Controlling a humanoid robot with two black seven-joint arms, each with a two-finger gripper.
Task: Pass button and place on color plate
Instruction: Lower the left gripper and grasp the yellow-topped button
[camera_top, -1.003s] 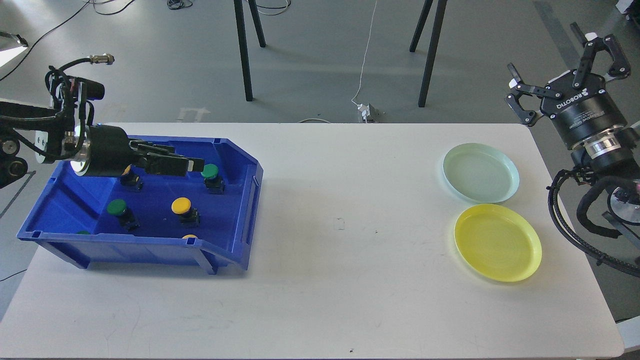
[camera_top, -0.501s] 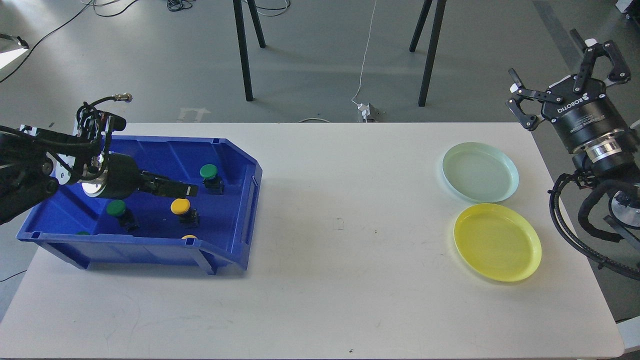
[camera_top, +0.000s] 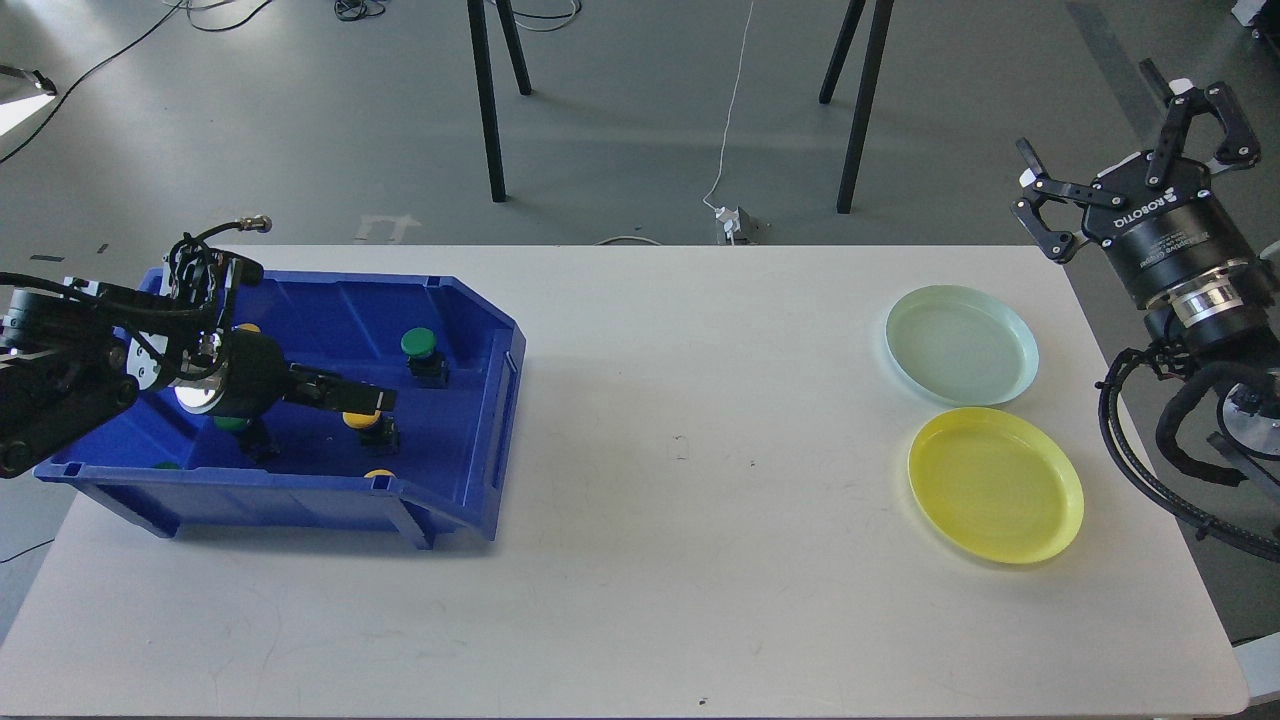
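A blue bin (camera_top: 495, 350) at the table's left holds several push buttons with green or yellow caps. My left gripper (camera_top: 372, 400) is down inside the bin, its tips right over a yellow button (camera_top: 358, 420) and partly covering it. Its fingers are seen side-on, so I cannot tell their gap. A green button (camera_top: 418, 343) stands just behind it. Another green button (camera_top: 232, 424) is mostly hidden under the wrist. A pale green plate (camera_top: 961, 344) and a yellow plate (camera_top: 995, 484) lie at the table's right. My right gripper (camera_top: 1100, 125) is open and empty, raised beyond the table's far right corner.
More caps show at the bin's front wall, one yellow (camera_top: 379, 474) and one green (camera_top: 165, 465), and a yellow one (camera_top: 247, 328) at the back. Black stand legs (camera_top: 487, 110) and a white cable (camera_top: 730, 120) are on the floor behind the table.
My left gripper has come down and toward the front inside the bin, from above the back buttons to right over the yellow button. The right arm has barely moved.
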